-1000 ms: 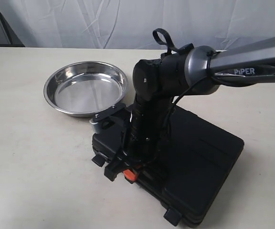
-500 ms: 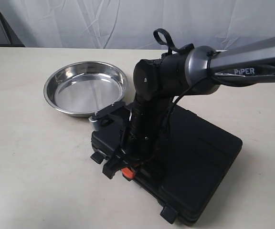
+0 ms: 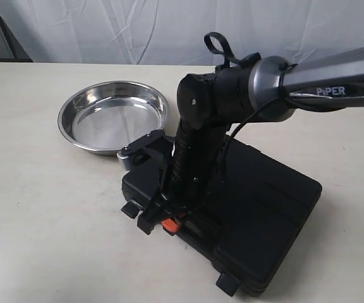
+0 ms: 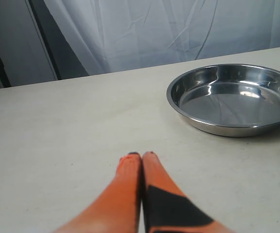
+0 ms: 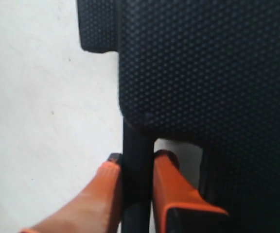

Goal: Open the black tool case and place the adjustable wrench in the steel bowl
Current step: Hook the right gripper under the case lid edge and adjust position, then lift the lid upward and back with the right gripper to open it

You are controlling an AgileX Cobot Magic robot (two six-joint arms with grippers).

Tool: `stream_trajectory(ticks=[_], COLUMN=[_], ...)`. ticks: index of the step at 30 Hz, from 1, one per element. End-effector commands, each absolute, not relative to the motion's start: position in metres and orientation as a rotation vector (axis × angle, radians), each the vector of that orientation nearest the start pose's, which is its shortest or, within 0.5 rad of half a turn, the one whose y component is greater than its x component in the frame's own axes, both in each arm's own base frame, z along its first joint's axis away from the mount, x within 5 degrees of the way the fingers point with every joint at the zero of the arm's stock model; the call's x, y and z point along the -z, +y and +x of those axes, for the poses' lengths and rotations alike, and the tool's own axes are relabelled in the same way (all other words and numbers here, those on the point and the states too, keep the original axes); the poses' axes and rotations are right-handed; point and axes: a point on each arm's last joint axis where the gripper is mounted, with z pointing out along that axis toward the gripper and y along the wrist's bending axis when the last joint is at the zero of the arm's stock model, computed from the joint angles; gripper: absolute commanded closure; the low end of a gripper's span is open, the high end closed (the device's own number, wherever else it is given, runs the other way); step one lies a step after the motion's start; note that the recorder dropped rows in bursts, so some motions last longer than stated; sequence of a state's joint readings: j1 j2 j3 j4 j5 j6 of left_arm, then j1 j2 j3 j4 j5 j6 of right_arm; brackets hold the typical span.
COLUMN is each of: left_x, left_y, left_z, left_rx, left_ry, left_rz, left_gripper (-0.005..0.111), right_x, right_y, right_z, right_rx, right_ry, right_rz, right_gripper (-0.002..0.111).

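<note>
The black tool case [image 3: 264, 214] lies shut on the table, with my right arm reaching down over its left end. My right gripper [image 3: 166, 221] is shut on the case's handle bar [image 5: 137, 141], one orange finger on each side of it. The textured lid [image 5: 213, 73] fills much of the right wrist view. The steel bowl [image 3: 114, 117] stands with nothing in it, just behind the case's left corner. My left gripper [image 4: 142, 156] is shut on nothing, high over the table and short of the bowl [image 4: 235, 99]. The adjustable wrench is hidden.
Two clip latches [image 3: 130, 209] [image 3: 227, 284] stick out of the case's front edge. A white curtain [image 3: 169, 25] hangs behind the beige table [image 3: 36, 208]. The left arm does not show in the exterior view.
My right wrist has risen slightly while keeping its hold on the handle. The case has shifted a little on the table. The bowl has not moved.
</note>
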State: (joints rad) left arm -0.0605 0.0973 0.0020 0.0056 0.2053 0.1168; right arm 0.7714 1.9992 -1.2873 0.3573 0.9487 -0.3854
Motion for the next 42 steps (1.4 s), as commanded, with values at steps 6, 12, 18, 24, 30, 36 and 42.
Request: stream_trajectory(ticks=[6,12,18,24,30,36,42], left_x=[-0.19,-0.19,-0.19,-0.19,-0.19,-0.19,-0.19], left_y=[-0.004,-0.004,-0.004,-0.004,-0.004,-0.004,-0.004], left_z=[0.062,0.062,0.062,0.062,0.062,0.062,0.062], left_rx=[-0.042,-0.042,-0.042,-0.042,-0.042,-0.042,-0.042], left_ry=[1.765,1.765,1.765,1.765,1.765,1.765,1.765], left_rz=[0.159,0.159,0.159,0.159,0.159,0.159,0.159], left_gripper=[0.106,0.106,0.106,0.106,0.106,0.106,0.106], right_x=[-0.178,-0.209,-0.263,-0.303,-0.316,-0.324,-0.328], right_y=[0.275,0.264,0.241,0.212,0.195,0.189,0.189], right_z=[0.245,0.242,0.24,0.245,0.259,0.272,0.28], right_rx=[-0.492,-0.411,-0.224,0.117,0.438,0.667,0.704], right_ry=[2.738,2.651,2.502,2.323,2.184,2.045,1.996], right_rz=[-1.432,-1.491,-1.379,-1.284,-1.267,-1.234,-1.104], right_gripper=[0.109,0.109,0.109,0.109,0.109,0.109,0.109])
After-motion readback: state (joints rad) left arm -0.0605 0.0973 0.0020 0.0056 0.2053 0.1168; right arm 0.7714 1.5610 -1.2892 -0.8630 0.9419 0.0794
